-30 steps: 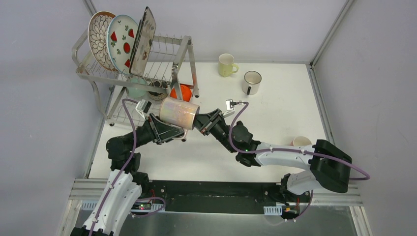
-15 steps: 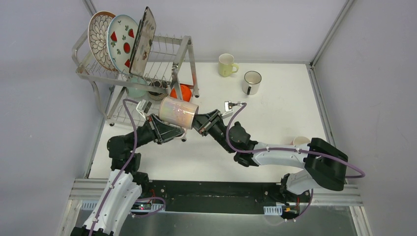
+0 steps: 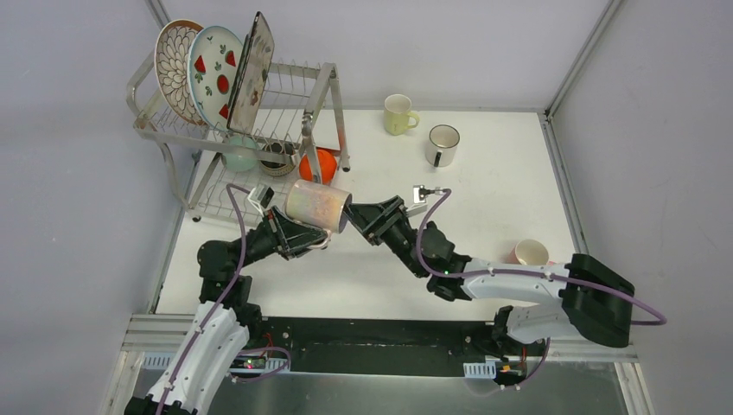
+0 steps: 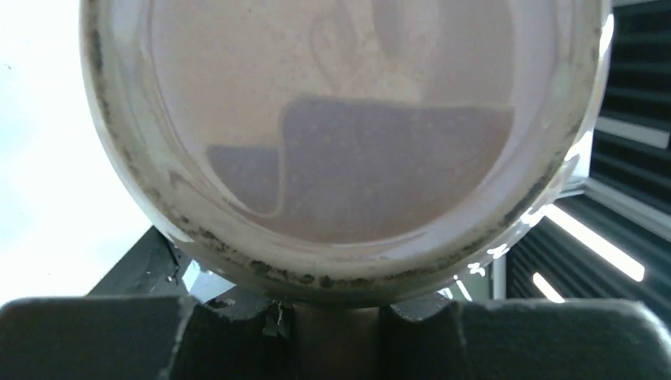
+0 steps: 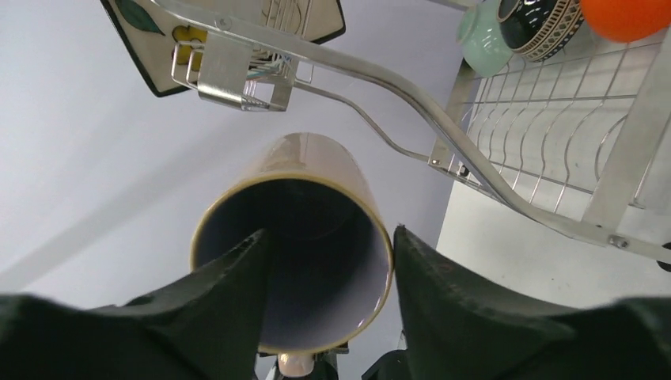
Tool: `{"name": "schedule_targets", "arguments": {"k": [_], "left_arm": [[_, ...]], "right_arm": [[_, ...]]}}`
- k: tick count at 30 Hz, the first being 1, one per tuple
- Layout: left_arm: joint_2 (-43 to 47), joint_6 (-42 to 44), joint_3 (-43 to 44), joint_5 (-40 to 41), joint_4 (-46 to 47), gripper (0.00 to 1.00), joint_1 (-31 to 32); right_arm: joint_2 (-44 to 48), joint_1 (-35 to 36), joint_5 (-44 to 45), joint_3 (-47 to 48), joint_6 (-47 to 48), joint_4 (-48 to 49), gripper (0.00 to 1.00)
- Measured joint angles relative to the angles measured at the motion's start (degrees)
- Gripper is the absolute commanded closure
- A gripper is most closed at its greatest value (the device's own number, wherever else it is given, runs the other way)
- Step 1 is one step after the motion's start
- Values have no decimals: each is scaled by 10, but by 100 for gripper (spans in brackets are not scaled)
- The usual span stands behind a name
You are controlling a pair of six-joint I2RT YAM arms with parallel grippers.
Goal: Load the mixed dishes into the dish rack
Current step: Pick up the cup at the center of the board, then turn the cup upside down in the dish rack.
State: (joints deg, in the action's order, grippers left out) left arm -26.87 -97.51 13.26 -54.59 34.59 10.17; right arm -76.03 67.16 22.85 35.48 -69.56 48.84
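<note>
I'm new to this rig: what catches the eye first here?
A lilac mug lies sideways in mid-air before the dish rack, gripped by the left gripper, with the open right gripper at its mouth. Three plates stand on edge on the rack's top tier.

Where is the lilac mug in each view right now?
Top external: lilac mug left of centre, on its side, in front of dish rack.
Left wrist: its base fills the frame.
Right wrist: centre, mouth facing camera.
Shared landmark: dish rack, top and right wrist only.
</note>
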Motion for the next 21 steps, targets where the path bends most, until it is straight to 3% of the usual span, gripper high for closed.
{"name": "schedule_targets", "arguments": {"k": [5,6,7,13,18,21], "left_arm": [[11,-4,-5,30,-34,100,-1],[15,-1,-5,36,-47,100,-1],[19,5,-5,41,-61,100,-1],[48,68,19,58,-202,100,-1],[81,208,154,122,-463,100,-1],[94,260,209,151,-529,100,-1]], "right_arm": [[75,-2,36,-26,6,-35,15],[91,-2,43,-29,7,-40,5],[108,-3,50,-32,7,-46,1],[190,-3,81,-56,16,-98,0],[256,-3,104,-79,26,-162,0],[303,-3,115,-89,31,-193,0]]}}
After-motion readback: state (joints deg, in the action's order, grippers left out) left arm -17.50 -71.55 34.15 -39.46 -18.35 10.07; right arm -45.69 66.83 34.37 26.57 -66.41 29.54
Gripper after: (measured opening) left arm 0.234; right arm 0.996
